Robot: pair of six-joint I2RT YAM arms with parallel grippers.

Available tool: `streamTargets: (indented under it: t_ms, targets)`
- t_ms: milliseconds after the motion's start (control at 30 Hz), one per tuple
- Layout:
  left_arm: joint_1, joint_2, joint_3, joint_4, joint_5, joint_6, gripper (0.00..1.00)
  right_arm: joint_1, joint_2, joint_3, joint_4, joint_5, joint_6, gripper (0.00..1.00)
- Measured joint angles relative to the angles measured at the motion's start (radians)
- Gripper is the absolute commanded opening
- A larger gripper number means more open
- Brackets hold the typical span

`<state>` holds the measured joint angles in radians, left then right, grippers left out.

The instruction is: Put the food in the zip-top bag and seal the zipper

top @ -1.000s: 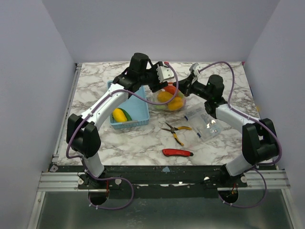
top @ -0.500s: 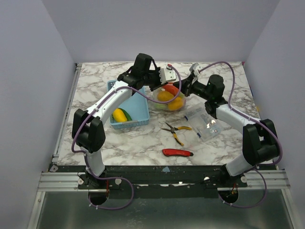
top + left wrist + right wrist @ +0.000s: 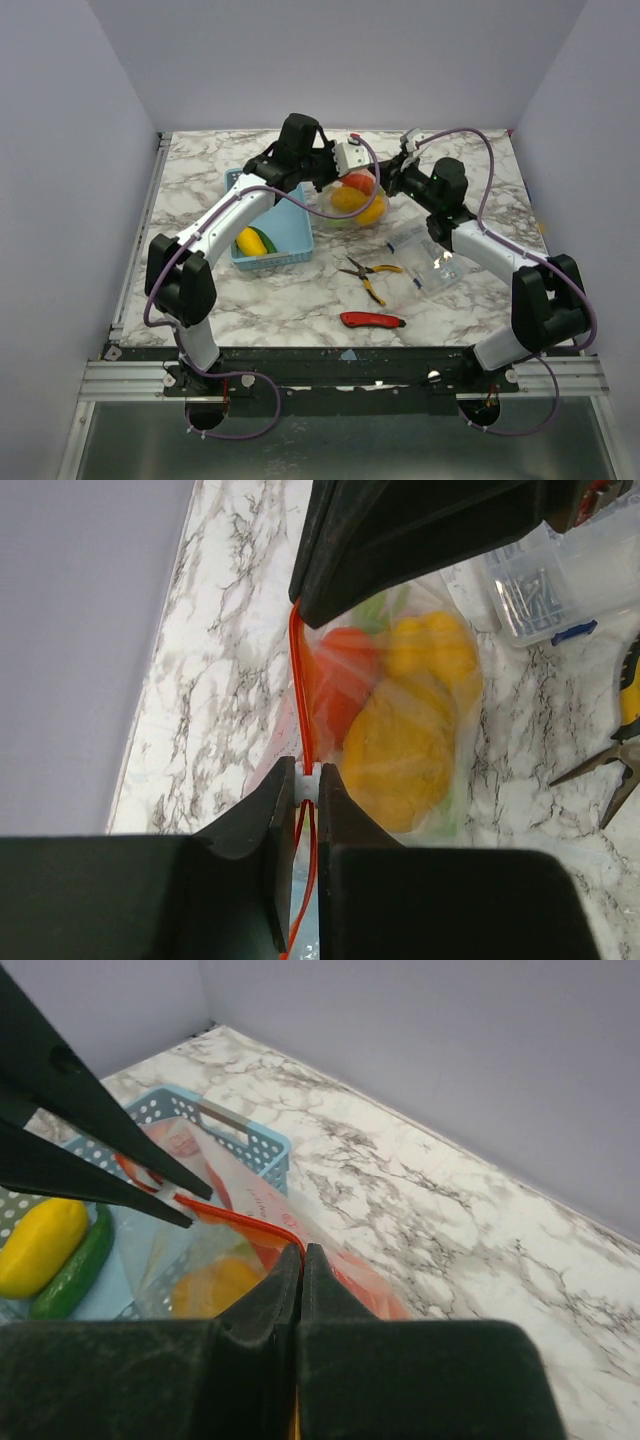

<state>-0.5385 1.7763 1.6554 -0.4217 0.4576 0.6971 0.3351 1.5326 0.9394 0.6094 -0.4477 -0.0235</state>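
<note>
Red-orange zipper (image 3: 298, 685) is pinched by the left gripper (image 3: 308, 777) and right gripper (image 3: 301, 1252), held taut between them, likely so the bag (image 3: 432, 596) of food (image 3: 405, 745) below seals evenly.

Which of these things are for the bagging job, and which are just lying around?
For the job:
zip-top bag
toy food inside it
yellow fruit and green cucumber, not bagged yet
zipper
left pincer and right pincer, both pinching the zipper

Just lying about:
blue basket
pliers
red knife
clear box
</note>
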Motion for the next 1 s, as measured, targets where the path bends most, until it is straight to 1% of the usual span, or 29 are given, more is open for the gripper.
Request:
streamTargets:
  t_ms: [200,333,433,500,533,567,600,633,667,700,733,800,900,1000]
  targets:
    - [0.001,-0.047,-0.040,0.014,-0.021,-0.041,0.00,0.008,-0.023,0.000,-0.013,0.165,-0.002,0.00]
    - [0.001,-0.061,-0.053,0.014,-0.040,-0.059,0.00,0.009,-0.024,0.000,-0.018,0.245,-0.004,0.00]
    - [0.002,-0.073,-0.076,0.016,-0.047,-0.066,0.00,0.009,-0.024,0.000,-0.027,0.271,-0.010,0.00]
    - [0.003,-0.081,-0.090,0.014,-0.048,-0.071,0.00,0.008,-0.029,-0.004,-0.027,0.245,-0.032,0.00]
    - [0.005,-0.085,-0.093,0.007,-0.048,-0.073,0.00,0.005,-0.036,-0.008,-0.029,0.216,-0.048,0.07]
    - [0.006,-0.087,-0.093,0.003,-0.046,-0.074,0.00,-0.001,-0.044,-0.010,-0.036,0.175,-0.067,0.19]
    - [0.010,-0.091,-0.092,-0.006,-0.043,-0.079,0.00,-0.006,-0.051,-0.009,-0.044,0.137,-0.084,0.34]
    - [0.014,-0.094,-0.092,-0.016,-0.038,-0.085,0.00,-0.011,-0.056,-0.008,-0.055,0.106,-0.092,0.44]
    - [0.015,-0.095,-0.090,-0.025,-0.034,-0.089,0.00,-0.017,-0.060,0.001,-0.082,0.060,-0.117,0.53]
    - [0.016,-0.095,-0.087,-0.035,-0.031,-0.092,0.00,-0.019,-0.061,0.015,-0.105,0.029,-0.134,0.59]
    - [0.017,-0.095,-0.084,-0.038,-0.029,-0.094,0.00,-0.022,-0.060,0.031,-0.135,0.003,-0.146,0.63]
    - [0.018,-0.095,-0.076,-0.051,-0.026,-0.097,0.00,-0.024,-0.060,0.071,-0.196,-0.042,-0.183,0.64]
    - [0.018,-0.095,-0.071,-0.066,-0.021,-0.097,0.00,-0.025,-0.052,0.164,-0.315,-0.110,-0.253,0.63]
    - [0.015,-0.095,-0.071,-0.079,-0.010,-0.097,0.00,-0.025,-0.029,0.254,-0.411,-0.174,-0.314,0.60]
